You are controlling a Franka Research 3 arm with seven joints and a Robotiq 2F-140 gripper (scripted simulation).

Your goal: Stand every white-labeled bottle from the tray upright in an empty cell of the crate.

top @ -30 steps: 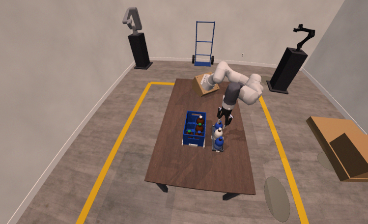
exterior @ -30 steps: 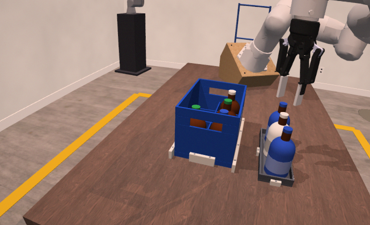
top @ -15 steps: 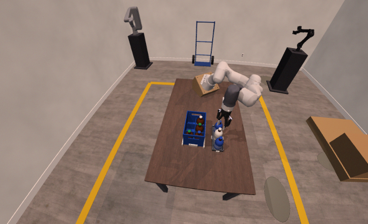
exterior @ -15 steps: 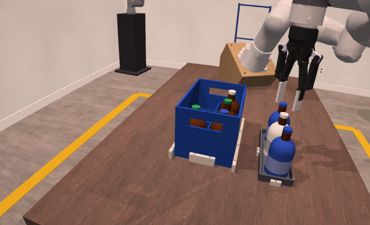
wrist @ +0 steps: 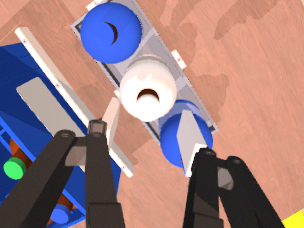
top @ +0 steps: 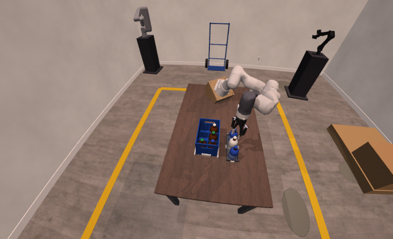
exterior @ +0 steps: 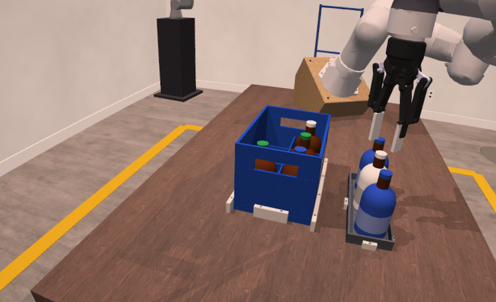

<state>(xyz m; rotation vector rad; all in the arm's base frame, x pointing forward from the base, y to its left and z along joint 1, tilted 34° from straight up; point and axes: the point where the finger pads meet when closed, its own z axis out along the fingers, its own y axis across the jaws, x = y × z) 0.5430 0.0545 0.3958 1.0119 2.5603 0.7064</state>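
Showing crate cells (top view), wrist cropping

We see a blue hand truck [top: 218, 44] [exterior: 316, 33] standing before the back wall. We also see two black pedestals: the left one [top: 148, 53] [exterior: 177, 55] carries a grey arm [top: 145, 19] [exterior: 175, 8], and the right one [top: 307, 72] carries a small black arm [top: 325, 41]. At the right edge of the top view, there are brown boxes [top: 358, 136] on the floor, inside no yellow line [top: 300, 163] [exterior: 92, 191] [wrist: 295, 220].
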